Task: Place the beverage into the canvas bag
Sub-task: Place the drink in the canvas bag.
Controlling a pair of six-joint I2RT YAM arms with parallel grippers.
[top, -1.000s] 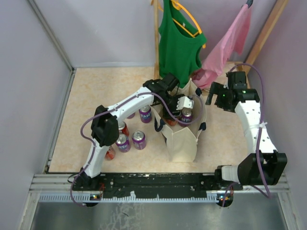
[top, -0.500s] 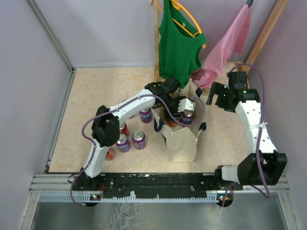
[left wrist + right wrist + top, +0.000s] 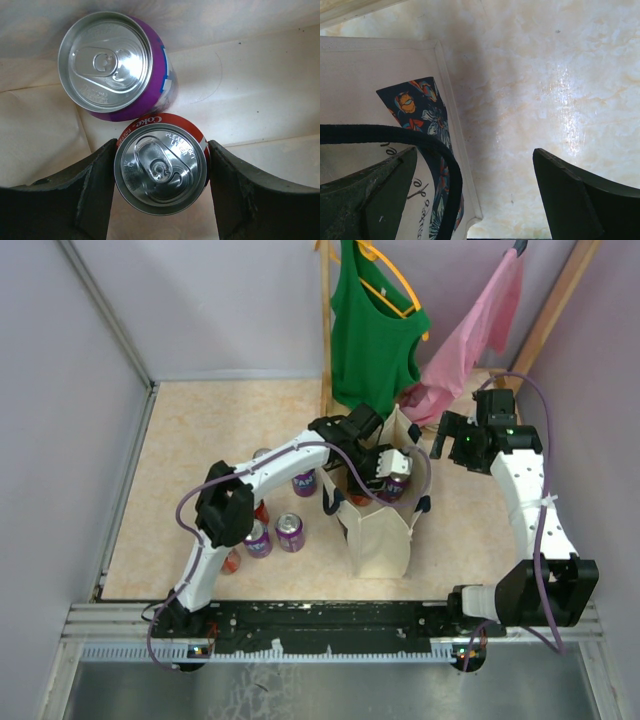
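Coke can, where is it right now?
Left wrist view, lower centre: the Coke can is gripped by the left gripper inside the canvas bag, right beside a purple can.

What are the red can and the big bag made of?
The red can looks like metal, likely aluminium: its top is bare, shiny silver with a pull tab, and its side is painted glossy red. The canvas bag looks like cloth, matte cream, probably cotton canvas: its walls crease and sag softly.

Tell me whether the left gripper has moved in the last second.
Yes. Against the unmoved canvas bag, the left gripper has shifted right and slightly nearer, farther across the bag's mouth.
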